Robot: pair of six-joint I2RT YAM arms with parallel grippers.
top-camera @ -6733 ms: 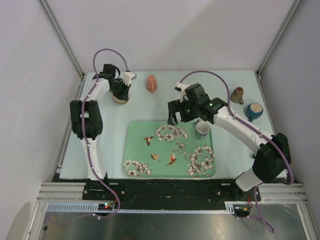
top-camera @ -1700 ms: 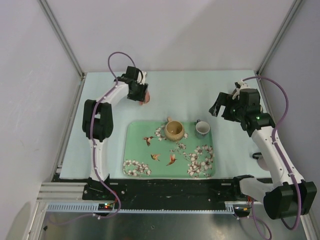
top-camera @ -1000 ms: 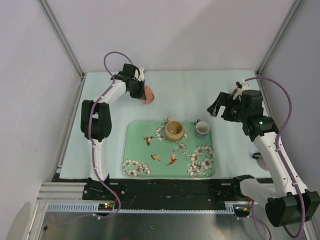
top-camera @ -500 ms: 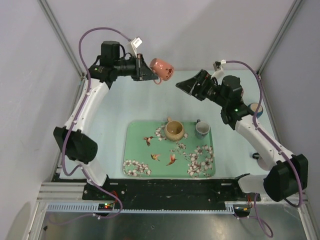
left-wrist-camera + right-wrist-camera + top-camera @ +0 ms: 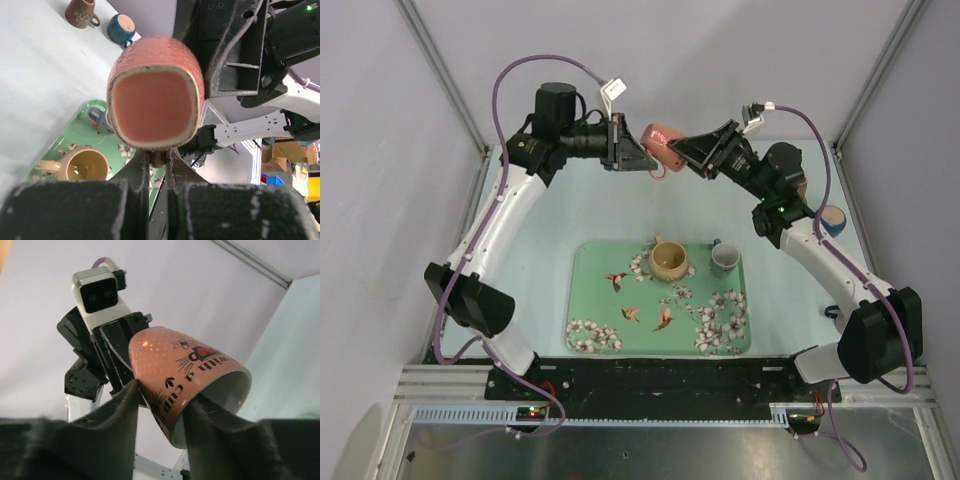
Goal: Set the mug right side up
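Note:
The pink mug point(image 5: 663, 142) hangs in the air above the back of the table, lying on its side between both arms. My left gripper point(image 5: 638, 160) is shut on its handle; in the left wrist view the mug's flat base point(image 5: 152, 103) faces the camera and the handle is pinched by the gripper point(image 5: 157, 159). My right gripper point(image 5: 686, 150) meets the mug from the right. In the right wrist view the mug point(image 5: 185, 362) shows black lettering, with the gripper point(image 5: 161, 399) closing on its rim wall, one finger outside and one inside the mouth.
A green floral tray point(image 5: 595, 300) lies mid-table, carrying an upright tan mug point(image 5: 669, 262) and a small grey-blue mug point(image 5: 724, 258). A blue mug point(image 5: 830, 219) stands at the right back. A brown mug point(image 5: 82, 11) shows in the left wrist view near it.
Both arms rose and came together over the back of the table, the left one carrying the pink mug. My right gripper went from wide open to partly closed around the mug's rim.

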